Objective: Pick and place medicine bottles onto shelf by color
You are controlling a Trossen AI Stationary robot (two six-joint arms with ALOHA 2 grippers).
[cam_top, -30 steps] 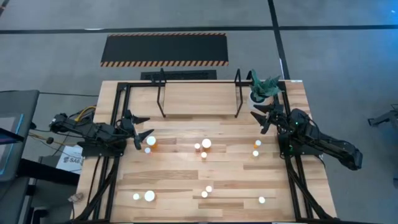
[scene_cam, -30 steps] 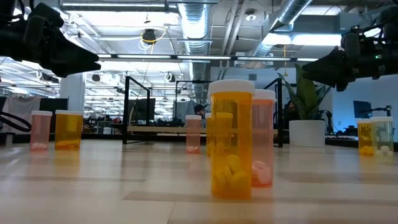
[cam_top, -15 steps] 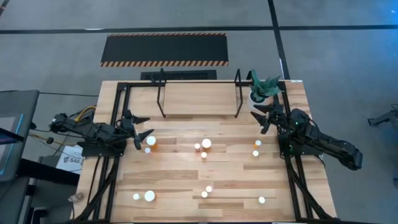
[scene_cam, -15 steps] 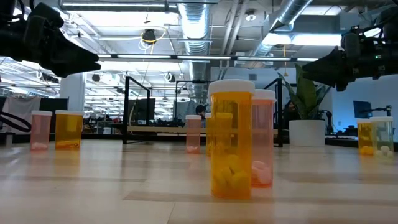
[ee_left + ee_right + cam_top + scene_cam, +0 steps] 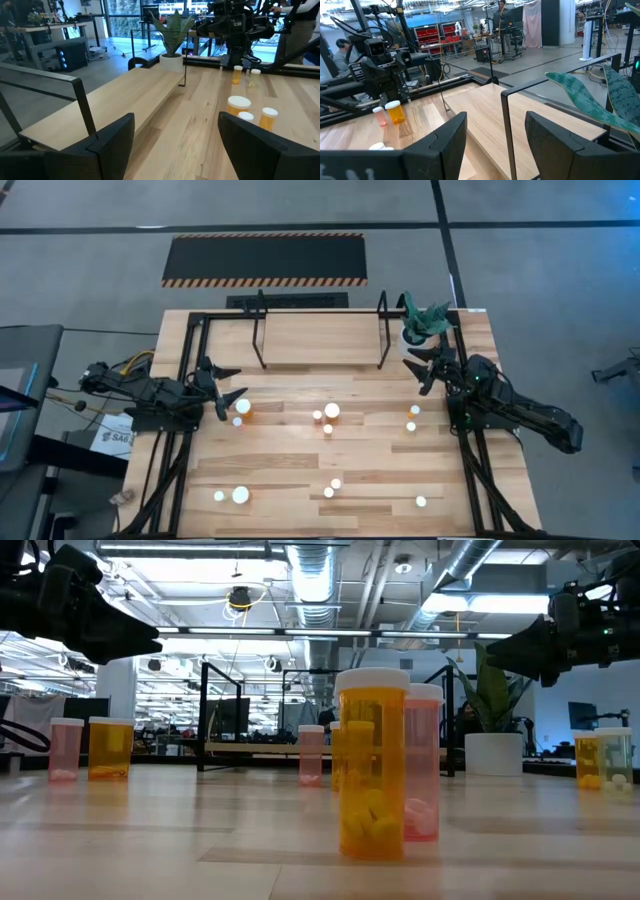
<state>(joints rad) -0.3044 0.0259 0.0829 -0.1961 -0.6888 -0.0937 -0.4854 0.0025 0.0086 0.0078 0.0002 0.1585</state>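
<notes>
Several white-capped medicine bottles stand on their bases, scattered over the wooden table: an orange one [image 5: 244, 408] near my left gripper, a cluster [image 5: 329, 416] in the middle, a pair [image 5: 413, 418] near my right gripper and more toward the near edge [image 5: 241, 495]. In the low view an orange bottle [image 5: 372, 775] stands in front of a pinkish one [image 5: 425, 770]. The shelf [image 5: 320, 340] stands at the far middle, its board bare. My left gripper [image 5: 232, 385] is open at the table's left [image 5: 175, 145]. My right gripper [image 5: 418, 372] is open at the right [image 5: 497, 135]. Both are above the table and empty.
A white pot with a green plant [image 5: 420, 328] stands at the far right corner, just beyond my right gripper. Black frame rods [image 5: 190, 360] run along the table's left and right sides. A black mat with hazard stripes [image 5: 265, 258] lies on the floor beyond the table.
</notes>
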